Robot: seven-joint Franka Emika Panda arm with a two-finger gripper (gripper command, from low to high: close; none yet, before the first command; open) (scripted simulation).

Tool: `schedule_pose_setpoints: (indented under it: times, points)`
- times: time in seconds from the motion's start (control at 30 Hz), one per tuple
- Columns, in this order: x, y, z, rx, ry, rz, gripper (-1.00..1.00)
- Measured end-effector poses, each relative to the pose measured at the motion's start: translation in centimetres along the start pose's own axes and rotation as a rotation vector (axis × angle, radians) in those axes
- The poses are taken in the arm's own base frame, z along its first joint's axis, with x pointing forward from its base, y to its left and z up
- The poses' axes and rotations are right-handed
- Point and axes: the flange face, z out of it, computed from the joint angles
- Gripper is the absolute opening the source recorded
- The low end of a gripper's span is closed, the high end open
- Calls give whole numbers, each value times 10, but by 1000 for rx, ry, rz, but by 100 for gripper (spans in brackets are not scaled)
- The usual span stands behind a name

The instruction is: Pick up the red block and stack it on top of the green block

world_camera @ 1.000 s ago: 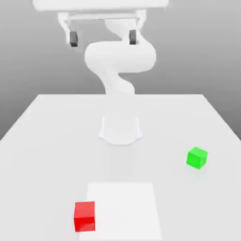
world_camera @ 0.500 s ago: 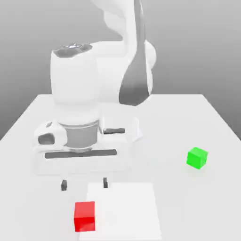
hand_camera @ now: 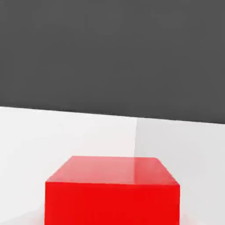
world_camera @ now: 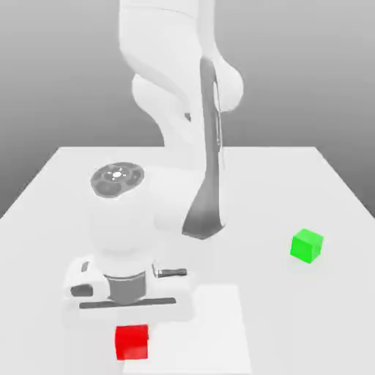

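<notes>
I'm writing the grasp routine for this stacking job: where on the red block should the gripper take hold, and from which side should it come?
Grip the red block by two opposite upright faces, coming straight down from above. It sits flat and square on the table, its top face is bare, and nothing stands beside it, so parallel fingers probably fit either pair of sides. The green block lies well away.

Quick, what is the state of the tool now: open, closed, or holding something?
Tool: closed, right over the red block; whether it grips the block cannot be told.
</notes>
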Motion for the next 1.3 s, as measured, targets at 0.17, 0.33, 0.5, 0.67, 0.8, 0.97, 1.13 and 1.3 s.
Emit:
schedule_pose_setpoints:
  times: [0.17,0.33,0.5,0.67,0.8,0.97,1.13,1.3]
  points:
    - [-25,-24,-44,13,-11,-131,-100]
    - [-120,-95,-57,42,-31,-590,-100]
    - [-220,-132,-67,58,-39,-1046,-100]
    - [-301,-136,-75,58,-35,-1458,-100]
    - [-368,-127,-79,42,-24,-1806,-100]
    - [-433,-104,-75,4,-4,-2194,-100]
    - [-439,-103,-38,-6,1,-2234,-100]
    - [-432,-102,-16,-3,-1,-2211,100]
